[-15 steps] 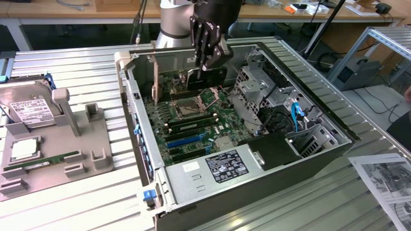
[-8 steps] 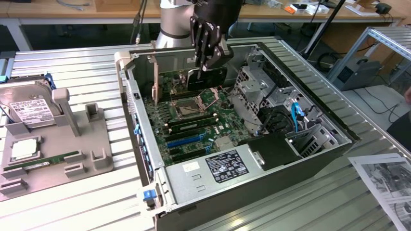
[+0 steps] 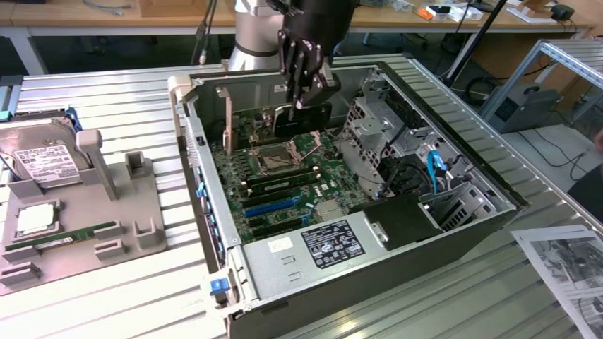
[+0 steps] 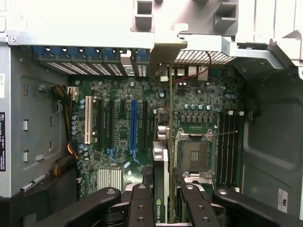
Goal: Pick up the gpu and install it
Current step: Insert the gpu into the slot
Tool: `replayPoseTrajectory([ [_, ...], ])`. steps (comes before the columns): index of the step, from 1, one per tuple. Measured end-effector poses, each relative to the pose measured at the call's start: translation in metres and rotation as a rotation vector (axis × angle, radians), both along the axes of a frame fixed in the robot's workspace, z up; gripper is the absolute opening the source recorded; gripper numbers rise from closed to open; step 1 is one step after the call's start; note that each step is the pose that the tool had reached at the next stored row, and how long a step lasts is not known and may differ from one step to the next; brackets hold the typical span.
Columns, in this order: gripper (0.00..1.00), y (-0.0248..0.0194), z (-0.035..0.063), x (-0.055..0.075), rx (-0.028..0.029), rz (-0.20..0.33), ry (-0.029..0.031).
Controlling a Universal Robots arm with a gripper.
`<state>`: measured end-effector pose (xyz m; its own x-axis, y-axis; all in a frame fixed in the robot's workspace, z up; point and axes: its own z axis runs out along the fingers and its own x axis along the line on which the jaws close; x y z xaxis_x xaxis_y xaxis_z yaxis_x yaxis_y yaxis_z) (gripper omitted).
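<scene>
The gpu (image 3: 299, 120), a dark flat card, hangs on edge inside the open computer case (image 3: 203, 176), just above the motherboard (image 3: 282, 183) near its far end. My gripper (image 3: 306, 104) comes down from above and is shut on the card's upper edge. In the wrist view the gpu (image 4: 161, 165) shows edge-on between my black fingers (image 4: 142, 205), and my gripper (image 4: 163, 208) clamps it from both sides. Its silver bracket (image 4: 168, 47) reaches toward the case's rear slot openings. The card lies between the black expansion slots (image 4: 144, 123) and the CPU socket (image 4: 194, 156).
A grey holder tray (image 3: 141, 233) at the exterior view's left carries a hard drive (image 3: 42, 162), a green memory stick (image 3: 66, 236) and a CPU chip (image 3: 33, 219). Inside the case are the power supply (image 3: 315, 247) and a drive cage (image 3: 377, 127). Printed sheets (image 3: 565, 265) lie at the right.
</scene>
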<state>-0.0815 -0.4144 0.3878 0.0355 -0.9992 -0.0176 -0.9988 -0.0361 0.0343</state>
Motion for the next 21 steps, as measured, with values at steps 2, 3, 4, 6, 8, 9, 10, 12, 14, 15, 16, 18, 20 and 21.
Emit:
replayPoseTrajectory([
  [2,0.27,0.0000,-0.0023,0.000,0.0000,0.000,0.0001],
  [3,0.27,0.0000,-0.0036,0.000,0.0000,0.000,0.0001],
  [4,0.27,0.0000,-0.0043,0.000,0.0000,0.000,0.0001],
  [6,0.27,0.0000,-0.0063,0.000,0.0000,0.000,0.0001],
  [8,0.27,0.0000,-0.0069,0.000,-0.0002,0.000,0.0002],
  [9,0.27,0.0000,-0.0070,0.000,-0.0001,0.000,0.0002],
  [10,0.27,0.0000,-0.0070,0.000,0.0000,0.000,0.0002],
  [12,0.27,0.0000,-0.0083,0.000,0.0003,0.000,0.0000],
  [14,0.27,0.0000,-0.0131,0.000,0.0000,0.000,0.0005],
  [15,0.27,0.0000,-0.0156,0.000,0.0000,0.000,0.0005],
  [16,0.27,0.0000,-0.0173,0.000,0.0000,0.000,0.0006],
  [18,0.27,0.0000,-0.0202,0.000,-0.0001,0.000,0.0010],
  [20,0.27,0.0000,-0.0233,0.000,0.0001,0.000,0.0016],
  [21,0.27,0.0000,-0.0243,0.000,0.0001,0.000,0.0017],
])
